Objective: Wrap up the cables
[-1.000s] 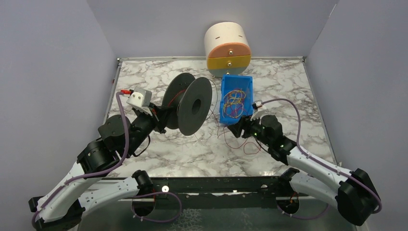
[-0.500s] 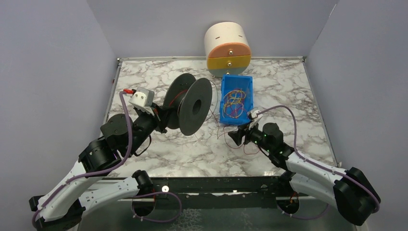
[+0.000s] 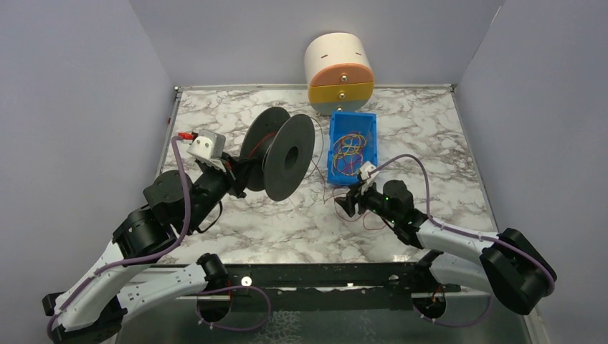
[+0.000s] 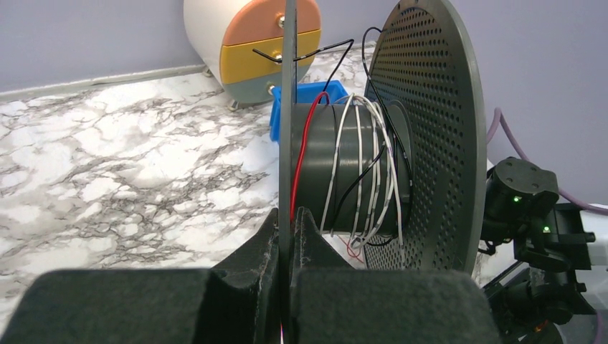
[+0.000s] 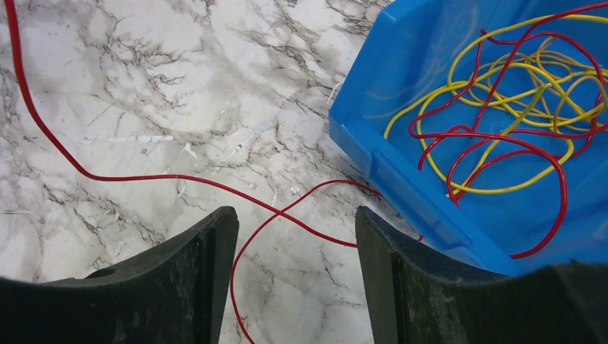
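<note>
The black spool (image 3: pixel 287 158) is held up in the air above the table, with white, black and red turns round its core (image 4: pixel 351 165). My left gripper (image 4: pixel 288 215) is shut on the rim of the spool's near flange (image 4: pixel 288 107); it also shows in the top view (image 3: pixel 240 175). A thin red cable (image 5: pixel 136 177) runs from the spool across the marble and crosses itself in a loop. My right gripper (image 5: pixel 296 215) hangs open low over that crossing, with nothing between its fingers; from above, the right gripper (image 3: pixel 345 204) is just in front of the blue bin.
A blue bin (image 5: pixel 416 193) holding tangled yellow and red wires (image 5: pixel 502 107) sits right of the spool (image 3: pixel 351 147). A round cream, orange and yellow drawer unit (image 3: pixel 339 72) stands against the back wall. Grey walls enclose the marble table (image 3: pixel 430 136).
My right gripper has turned and come down a little over the red loop with the jaws slightly wider. The left gripper still holds the spool.
</note>
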`<state>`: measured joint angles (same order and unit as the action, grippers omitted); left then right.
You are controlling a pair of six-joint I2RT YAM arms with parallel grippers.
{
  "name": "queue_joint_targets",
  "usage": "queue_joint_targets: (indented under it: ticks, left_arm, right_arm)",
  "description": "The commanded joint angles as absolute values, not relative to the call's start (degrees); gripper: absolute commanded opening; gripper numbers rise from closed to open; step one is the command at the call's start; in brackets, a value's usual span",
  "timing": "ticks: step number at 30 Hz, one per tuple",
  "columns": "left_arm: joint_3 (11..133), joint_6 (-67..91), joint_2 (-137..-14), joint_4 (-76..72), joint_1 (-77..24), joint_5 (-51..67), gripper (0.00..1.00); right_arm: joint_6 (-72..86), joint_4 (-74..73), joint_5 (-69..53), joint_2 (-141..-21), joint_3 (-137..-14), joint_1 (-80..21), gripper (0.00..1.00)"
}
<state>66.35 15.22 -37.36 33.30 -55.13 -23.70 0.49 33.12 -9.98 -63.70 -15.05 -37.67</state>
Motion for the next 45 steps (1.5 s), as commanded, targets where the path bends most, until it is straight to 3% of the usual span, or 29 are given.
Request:
queue_joint_targets:
  ticks: [1,8,13,15,20,22,45]
  left_arm:
    - [69.1,14.7,-36.0,29.3,-55.0,-25.0,0.0]
    - [68.8,14.4,-35.6,29.3,-55.0,-25.4,0.0]
    - [69.2,14.3,-35.1,29.6,-55.0,-25.8,0.0]
    - [69.3,14.3,-34.9,29.7,-55.0,-26.0,0.0]
    - [69.5,14.7,-34.4,29.8,-55.0,-27.5,0.0]
    - [69.6,15.0,-34.3,29.8,-55.0,-28.4,0.0]
    - [64.7,21.0,-39.2,17.3,-55.0,-39.0,0.0]
  right_arm:
    - [-3.5,35.0,-9.6,-66.7,-18.0,-39.5,0.66]
    - [-7.9,37.9,-3.1,-72.9,-20.4,-43.3,0.66]
    - [-7.1,40.2,-1.1,-77.3,-21.3,-43.6,0.6]
    - [-5.8,41.7,-1.7,-78.2,-20.9,-43.6,0.52]
    - [-4.5,41.2,-2.7,-78.6,-21.1,-44.5,0.12]
    - [-3.8,41.6,-2.9,-78.0,-20.4,-45.5,0.02]
    - [3.1,45.8,11.1,-89.2,-23.3,-72.1,0.01]
